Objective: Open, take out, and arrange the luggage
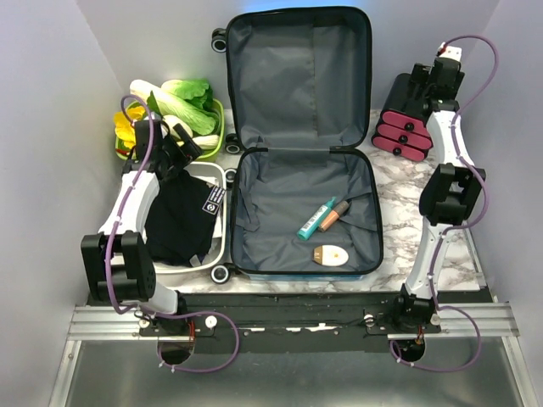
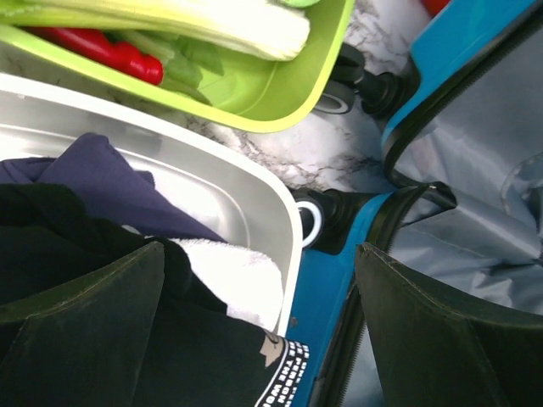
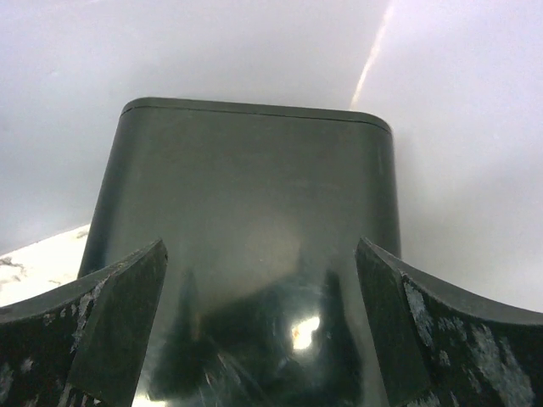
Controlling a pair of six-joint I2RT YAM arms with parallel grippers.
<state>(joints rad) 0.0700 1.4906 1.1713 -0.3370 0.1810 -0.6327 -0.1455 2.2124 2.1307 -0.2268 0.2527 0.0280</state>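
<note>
Your luggage (image 1: 297, 85) lies open on the tabletop (image 1: 399, 212). Left tool (image 2: 260, 254) spread wide above the white bin (image 2: 212, 170). Right tool (image 3: 260, 250) spread wide, facing the black box (image 3: 254, 186).

Lab-style robot cell, plain white walls (image 1: 51, 76), marble-print table (image 1: 399, 212) — aluminium mounting rail (image 1: 102, 320)

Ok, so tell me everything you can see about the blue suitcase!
The suitcase is lying wide open on the marble table, its lid half reaching toward the back wall. The hard shell is bright blue with black trim, and the inside is dark grey fabric. Small black wheels stick out on its left side. A teal tube, a brown tube and a tan bottle lie in the near half. A white tray sits right against its left side.
</note>
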